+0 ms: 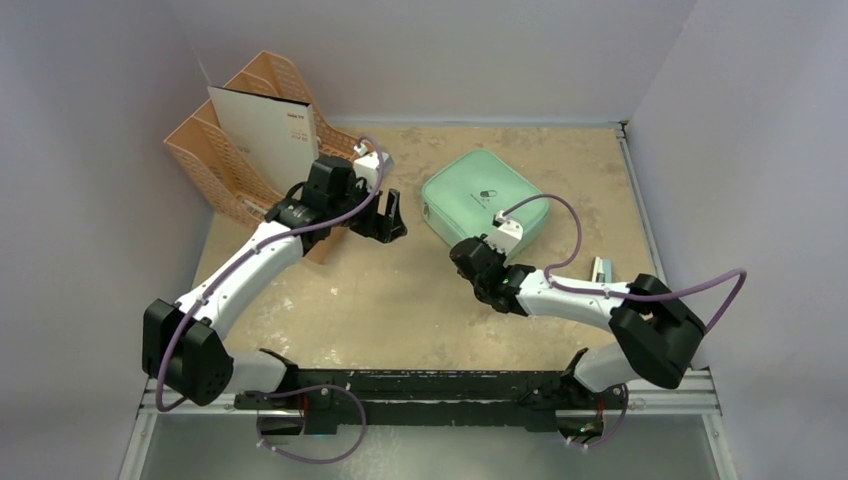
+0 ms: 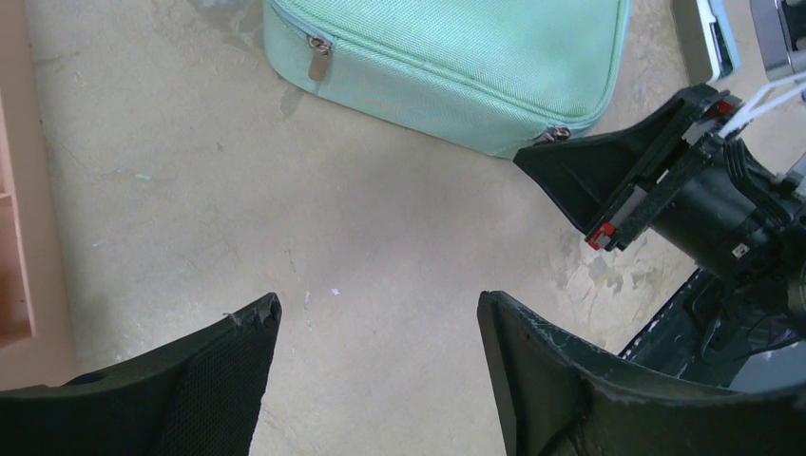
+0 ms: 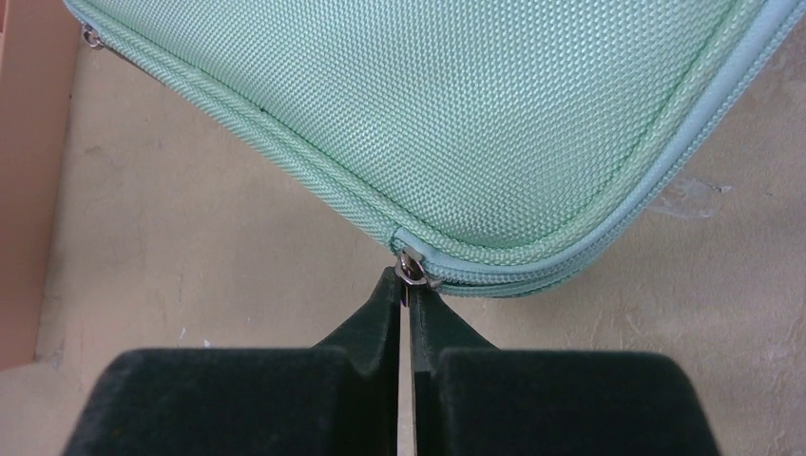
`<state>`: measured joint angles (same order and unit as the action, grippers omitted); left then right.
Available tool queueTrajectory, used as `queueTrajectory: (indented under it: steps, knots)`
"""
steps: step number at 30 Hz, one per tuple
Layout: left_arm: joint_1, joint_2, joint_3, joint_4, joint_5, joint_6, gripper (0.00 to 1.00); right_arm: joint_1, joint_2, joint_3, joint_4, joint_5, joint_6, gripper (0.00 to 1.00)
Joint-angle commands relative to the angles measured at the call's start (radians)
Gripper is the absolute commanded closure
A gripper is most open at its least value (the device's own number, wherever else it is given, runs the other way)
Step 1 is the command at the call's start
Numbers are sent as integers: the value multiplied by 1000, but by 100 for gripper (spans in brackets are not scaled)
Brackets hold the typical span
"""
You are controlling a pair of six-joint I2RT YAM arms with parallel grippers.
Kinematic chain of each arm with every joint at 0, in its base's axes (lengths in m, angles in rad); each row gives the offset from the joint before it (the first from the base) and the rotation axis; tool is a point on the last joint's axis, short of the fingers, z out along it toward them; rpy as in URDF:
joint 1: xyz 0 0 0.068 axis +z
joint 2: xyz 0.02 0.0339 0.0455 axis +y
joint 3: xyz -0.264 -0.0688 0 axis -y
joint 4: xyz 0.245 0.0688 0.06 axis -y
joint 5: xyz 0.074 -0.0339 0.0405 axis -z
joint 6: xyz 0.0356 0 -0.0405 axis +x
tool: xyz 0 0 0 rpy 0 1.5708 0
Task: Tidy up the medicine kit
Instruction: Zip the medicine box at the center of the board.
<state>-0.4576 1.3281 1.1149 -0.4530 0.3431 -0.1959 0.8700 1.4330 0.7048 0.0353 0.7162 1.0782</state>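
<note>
The worn beige table [image 1: 400, 300] is filling the middle of the top view. A peach perforated plastic desk organizer [image 1: 215, 170] is standing at the upper left of the frame, with a white flat board [image 1: 262, 130] leaning inside it. The mint-green rounded-square zippered fabric medicine kit [image 1: 470, 195] is lying flat and zipped shut on the table, right of centre in the upper half. The left claw [image 2: 380, 313] is hovering released over bare table between organizer and kit, its 2 fingers spread and grasping nothing. The right claw [image 3: 407, 285] is sitting at the kit's near corner, clenched, its 2 fingertips pinching a small silver metal zipper pull [image 3: 411, 269]. A second pull [image 2: 319, 59] is hanging at another corner.
</note>
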Motion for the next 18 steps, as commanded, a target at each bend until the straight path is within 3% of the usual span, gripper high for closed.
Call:
queueTrajectory:
  steps: [1,5,11,18]
  knots:
    - [6,42,62,11,-32,-67,27,-5,-36,-19,71,36,-61,100]
    - [5,96,97,24,-32,-140,29,-6,-64,-36,83,-29,-137,100]
    - [3,184,72,209,26,-333,35,-6,-87,-42,101,-102,-228,100]
    - [-26,260,0,404,-26,-535,35,-8,-88,-42,130,-172,-324,100]
